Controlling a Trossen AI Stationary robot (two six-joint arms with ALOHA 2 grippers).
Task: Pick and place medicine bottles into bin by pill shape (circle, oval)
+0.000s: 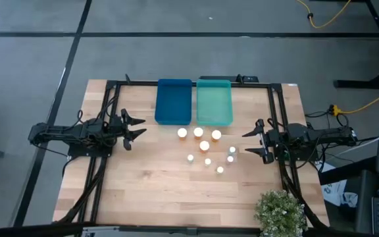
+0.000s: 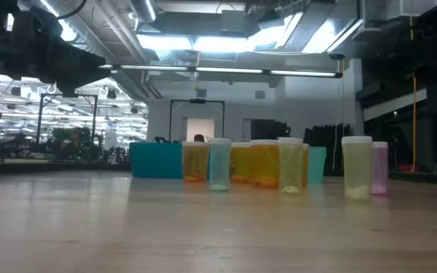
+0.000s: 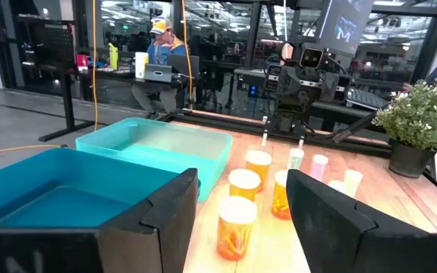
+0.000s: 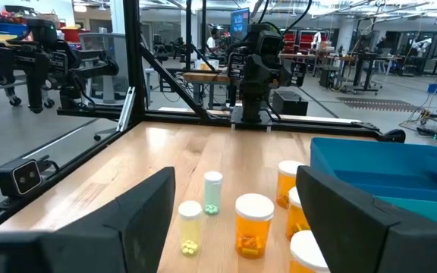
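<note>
Several medicine bottles with white caps stand upright on their bases in the middle of the wooden table. Larger orange-amber ones stand nearer the bins, smaller pale ones nearer the near edge. They also show in the low view and both wrist views. My left gripper is open and empty at the table's left, pointing toward the bottles. My right gripper is open and empty at the table's right, facing them.
A dark blue bin and a teal bin sit side by side at the table's far edge. A potted plant stands at the near right corner. A dark metal frame runs along the table's sides.
</note>
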